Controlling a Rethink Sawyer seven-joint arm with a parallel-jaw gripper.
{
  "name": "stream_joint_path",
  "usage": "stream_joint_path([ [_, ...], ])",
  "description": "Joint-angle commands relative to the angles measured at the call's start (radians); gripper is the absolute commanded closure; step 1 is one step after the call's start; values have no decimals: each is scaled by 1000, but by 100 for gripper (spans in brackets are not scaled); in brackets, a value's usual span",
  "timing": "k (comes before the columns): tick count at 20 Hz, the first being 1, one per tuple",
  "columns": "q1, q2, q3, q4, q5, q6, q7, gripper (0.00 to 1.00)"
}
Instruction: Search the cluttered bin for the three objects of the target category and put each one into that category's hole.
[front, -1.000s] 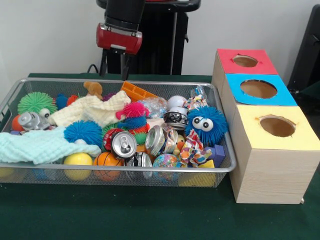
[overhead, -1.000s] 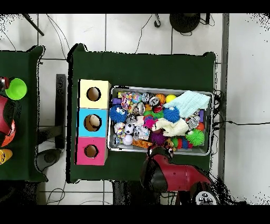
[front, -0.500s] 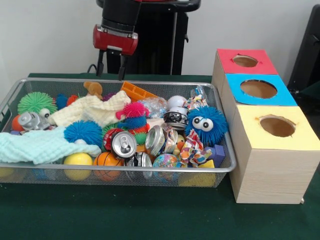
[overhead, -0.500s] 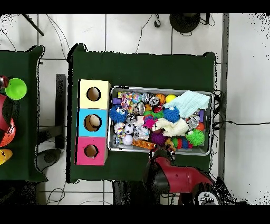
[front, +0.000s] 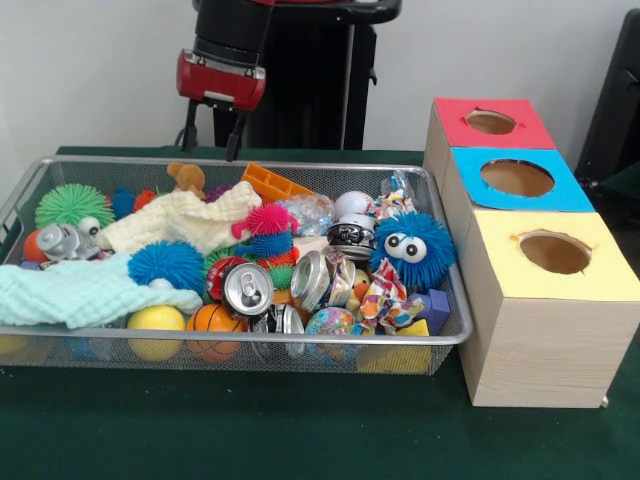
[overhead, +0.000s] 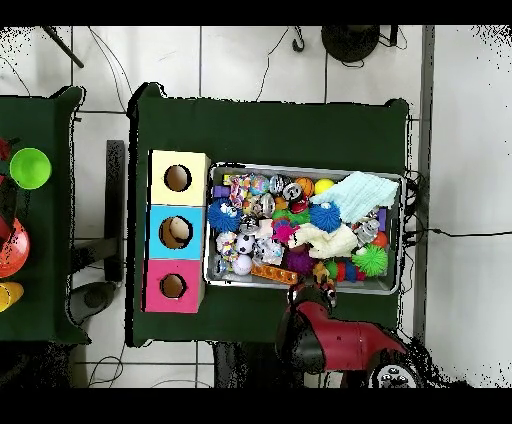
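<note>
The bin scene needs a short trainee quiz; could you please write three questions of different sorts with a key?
1. True or false: the gripper is holding a can.
2. Multiple choice: in the front view, the hole with the red surround sits (A) farthest from the camera, (B) in the middle, (C) nearest the camera.
3. Fill in: the blue fuzzy ball with googly eyes lies at the end of the bin nearest the ____.

Key:
1. False; the gripper hangs open and empty above the bin's far rim.
2. A.
3. Wooden boxes.
</note>
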Motion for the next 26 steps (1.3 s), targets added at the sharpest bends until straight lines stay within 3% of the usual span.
stream_joint_path([
  [1,4,68,10,-60,-36,-123,110,0],
  [11,2,200,-11,-112,-15,-224,104,0],
  [18,-8,182,-46,-109,-30,-226,87,0],
  [26,-6,221,-104,-115,-11,-276,79,0],
])
